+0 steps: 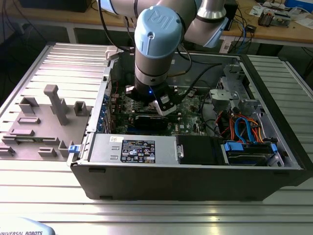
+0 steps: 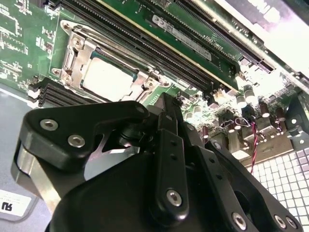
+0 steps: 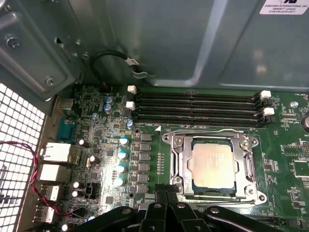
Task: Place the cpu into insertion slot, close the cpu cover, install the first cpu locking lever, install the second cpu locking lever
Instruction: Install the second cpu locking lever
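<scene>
Under cpu cover (image 3: 212, 140), cpu (image 3: 214, 163)

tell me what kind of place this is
Likely a robotics lab or test bench for computer assembly. An open computer case lies on a slotted metal table, a robot arm reaches into it over the green motherboard, and cluttered workbenches stand behind.
</scene>
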Robot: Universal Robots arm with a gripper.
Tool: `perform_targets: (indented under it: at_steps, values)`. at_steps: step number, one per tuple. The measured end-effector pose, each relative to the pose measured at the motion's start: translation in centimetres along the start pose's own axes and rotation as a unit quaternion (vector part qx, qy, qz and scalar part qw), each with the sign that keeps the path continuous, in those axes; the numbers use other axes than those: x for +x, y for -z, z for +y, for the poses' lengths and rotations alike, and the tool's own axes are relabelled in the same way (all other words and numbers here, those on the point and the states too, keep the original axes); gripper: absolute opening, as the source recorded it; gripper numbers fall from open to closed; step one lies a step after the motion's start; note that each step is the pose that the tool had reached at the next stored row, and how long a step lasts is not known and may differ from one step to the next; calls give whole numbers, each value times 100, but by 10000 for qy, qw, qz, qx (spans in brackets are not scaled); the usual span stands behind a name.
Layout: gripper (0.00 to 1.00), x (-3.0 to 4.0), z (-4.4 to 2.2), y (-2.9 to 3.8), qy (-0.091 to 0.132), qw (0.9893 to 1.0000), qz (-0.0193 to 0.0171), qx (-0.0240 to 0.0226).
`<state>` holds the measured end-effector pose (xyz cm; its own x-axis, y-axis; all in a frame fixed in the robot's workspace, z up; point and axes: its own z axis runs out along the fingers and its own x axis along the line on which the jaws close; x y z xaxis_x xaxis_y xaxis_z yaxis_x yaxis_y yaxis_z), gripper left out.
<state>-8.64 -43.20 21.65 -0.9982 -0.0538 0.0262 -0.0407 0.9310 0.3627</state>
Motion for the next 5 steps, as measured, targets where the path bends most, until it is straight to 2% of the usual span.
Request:
perform_targets:
  at_steps: [5]
  values:
    - [11,4,0,0,0,10000,0,0]
